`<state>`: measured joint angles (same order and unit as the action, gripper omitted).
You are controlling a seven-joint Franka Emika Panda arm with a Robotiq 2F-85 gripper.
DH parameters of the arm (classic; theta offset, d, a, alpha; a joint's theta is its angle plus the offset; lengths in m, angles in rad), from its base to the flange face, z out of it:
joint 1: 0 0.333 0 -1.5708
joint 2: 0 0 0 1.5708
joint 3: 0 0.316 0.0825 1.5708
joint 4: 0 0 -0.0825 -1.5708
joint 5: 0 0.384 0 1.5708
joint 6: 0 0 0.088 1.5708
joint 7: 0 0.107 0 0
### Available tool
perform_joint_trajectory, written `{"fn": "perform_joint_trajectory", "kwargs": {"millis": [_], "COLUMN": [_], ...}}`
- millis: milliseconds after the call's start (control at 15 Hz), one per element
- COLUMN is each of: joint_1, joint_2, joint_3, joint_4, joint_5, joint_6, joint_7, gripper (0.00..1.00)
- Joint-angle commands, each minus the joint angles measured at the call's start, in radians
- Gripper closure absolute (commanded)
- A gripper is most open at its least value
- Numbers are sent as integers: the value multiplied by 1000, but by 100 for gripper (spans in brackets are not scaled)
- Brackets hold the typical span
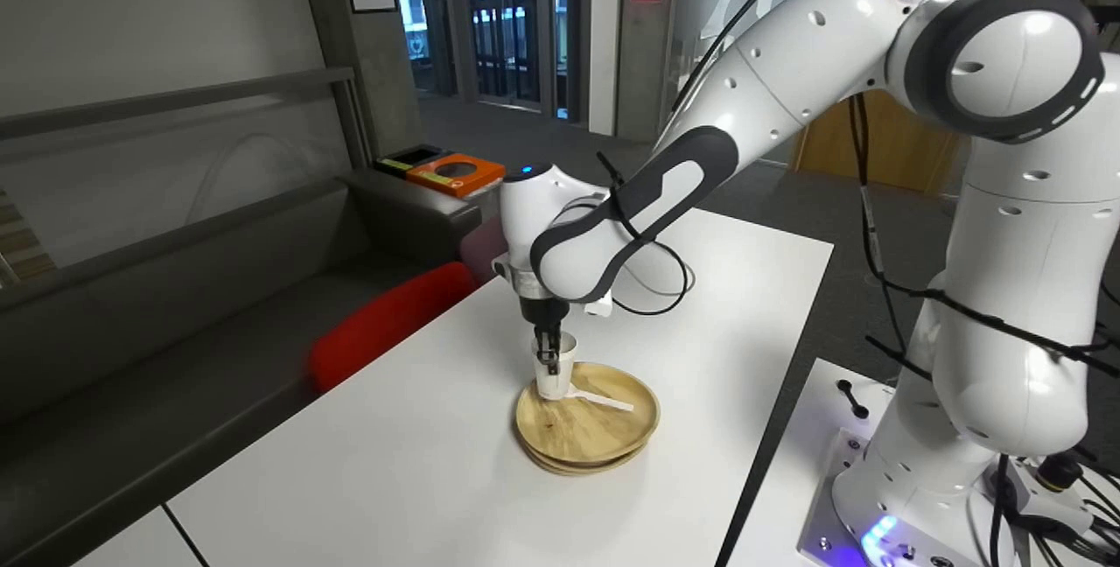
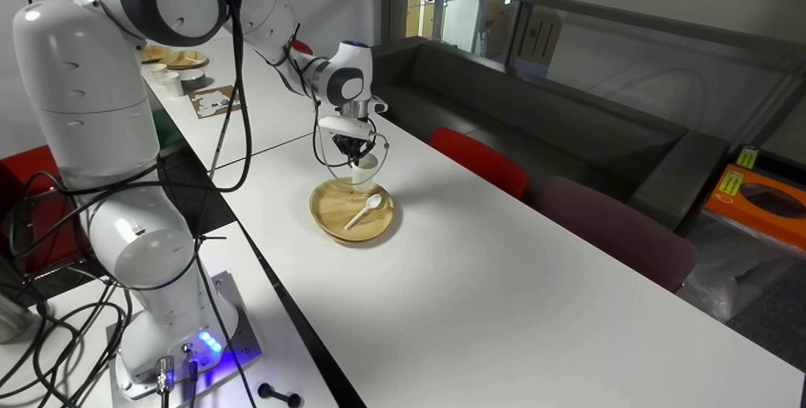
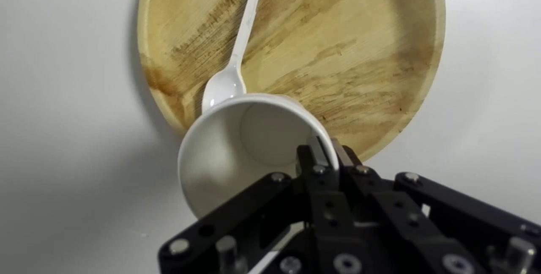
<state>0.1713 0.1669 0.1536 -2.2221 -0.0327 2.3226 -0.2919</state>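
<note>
In the wrist view my gripper (image 3: 331, 153) is shut on the wall of a white cup (image 3: 219, 151), with one finger inside the rim and one outside. The cup's interior looks bare. Both exterior views show the cup (image 1: 562, 381) at the edge of a round wooden plate (image 1: 577, 440), which lies on top of another plate. Whether the cup's base touches the plate is unclear. A white spoon (image 2: 364, 210) lies on the plate (image 2: 327, 206), its bowl beside the cup and partly hidden by it in the wrist view.
The white table (image 1: 376, 471) carries the stacked plates. Red (image 2: 478, 159) and maroon chairs (image 2: 614, 232) line its far side, with a grey sofa behind. Farther along stand more white cups (image 2: 172, 84), a bowl (image 2: 192, 77) and wooden plates (image 2: 182, 59). Loose cables hang from the arm.
</note>
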Motion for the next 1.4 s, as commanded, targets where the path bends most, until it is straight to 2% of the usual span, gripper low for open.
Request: {"fn": "perform_joint_trajectory", "kwargs": {"millis": [0, 200, 533, 933, 1333], "joint_1": [-45, -91, -182, -254, -345], "joint_2": [-135, -163, -91, 65, 278], "joint_3": [-29, -83, -176, -250, -313], "joint_4": [-64, -74, -25, 71, 236], "joint_5": [-7, -27, -16, -26, 15], "joint_6": [-18, -25, -11, -19, -27], "joint_7": [45, 94, 78, 118, 174], "gripper": [99, 99, 99, 99, 99]}}
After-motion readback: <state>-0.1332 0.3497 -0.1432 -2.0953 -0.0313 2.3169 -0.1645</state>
